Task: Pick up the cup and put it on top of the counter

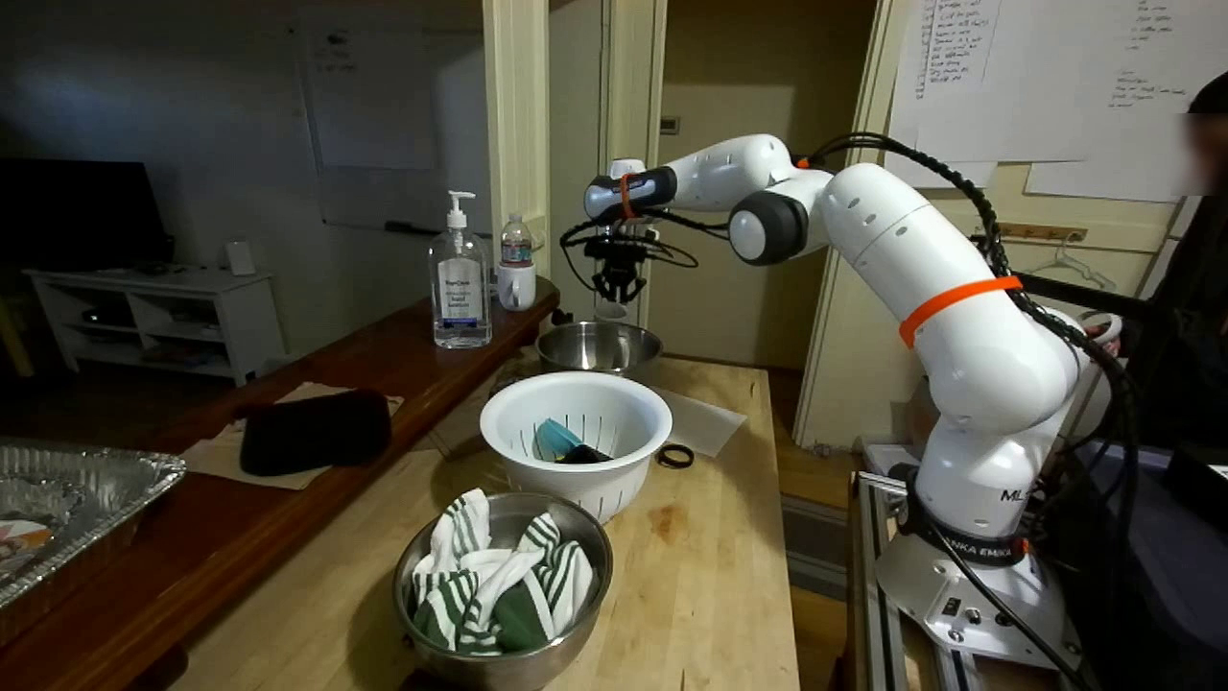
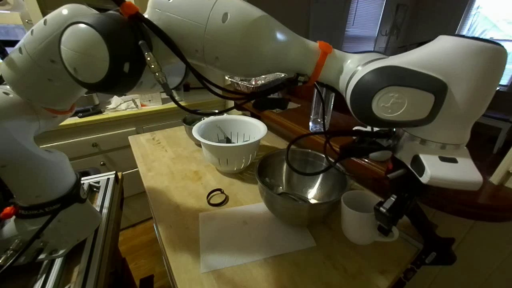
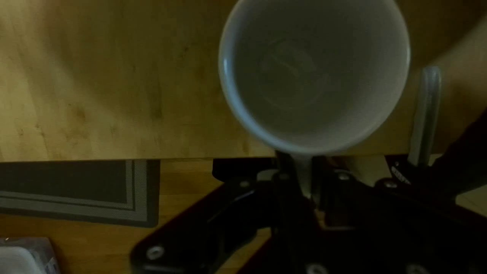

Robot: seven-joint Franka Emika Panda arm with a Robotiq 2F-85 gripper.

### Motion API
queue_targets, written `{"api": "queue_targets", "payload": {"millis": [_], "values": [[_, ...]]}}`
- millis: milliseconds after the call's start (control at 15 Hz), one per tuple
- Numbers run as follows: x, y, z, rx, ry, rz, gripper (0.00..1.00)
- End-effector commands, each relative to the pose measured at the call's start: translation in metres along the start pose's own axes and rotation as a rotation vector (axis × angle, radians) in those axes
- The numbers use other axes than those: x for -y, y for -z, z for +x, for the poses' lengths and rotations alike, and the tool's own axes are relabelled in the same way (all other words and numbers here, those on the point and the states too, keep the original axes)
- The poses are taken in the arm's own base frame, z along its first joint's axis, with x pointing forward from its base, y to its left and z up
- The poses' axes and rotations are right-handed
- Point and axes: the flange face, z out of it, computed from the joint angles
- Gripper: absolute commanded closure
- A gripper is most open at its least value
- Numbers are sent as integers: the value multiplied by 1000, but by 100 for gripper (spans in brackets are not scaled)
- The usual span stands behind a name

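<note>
Nearest, below the long edge of the counter (image 1: 379, 360), on the pale wooden top (image 1: 710, 576): steel bowl (image 1: 576, 631) of striped cloths (image 1: 480, 595). Toward the near end: foil tray (image 1: 106, 472). Farther, beside that edge: black pad (image 1: 317, 432) on brown sheet (image 1: 206, 461); below, white colander (image 1: 566, 489). Toward the far end: sanitizer bottle (image 1: 462, 307); below, second steel bowl (image 2: 284, 204). Near the far corner: white mug (image 1: 516, 288), with small bottle (image 1: 516, 240) in or behind it, cannot tell which. Off that corner, over the pale top: cup (image 2: 356, 221), white, pinched by the handle (image 3: 303, 167) between the jaws of the gripper (image 1: 619, 292). Cannot tell whether touching that top.
</note>
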Motion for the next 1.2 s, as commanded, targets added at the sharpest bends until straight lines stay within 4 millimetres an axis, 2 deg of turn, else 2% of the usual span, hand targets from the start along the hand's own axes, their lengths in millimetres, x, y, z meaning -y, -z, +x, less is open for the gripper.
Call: {"api": "queue_targets", "payload": {"millis": [0,333,533,933,1133], "values": [[-7,29,-6,81,65,22,96],[-18,67,-3,61,78,21,96],[-15,99,-12,55,103,53,96],[1,176,-70,107,327,109,96],[8,199,-111,170,473,99,96]]}}
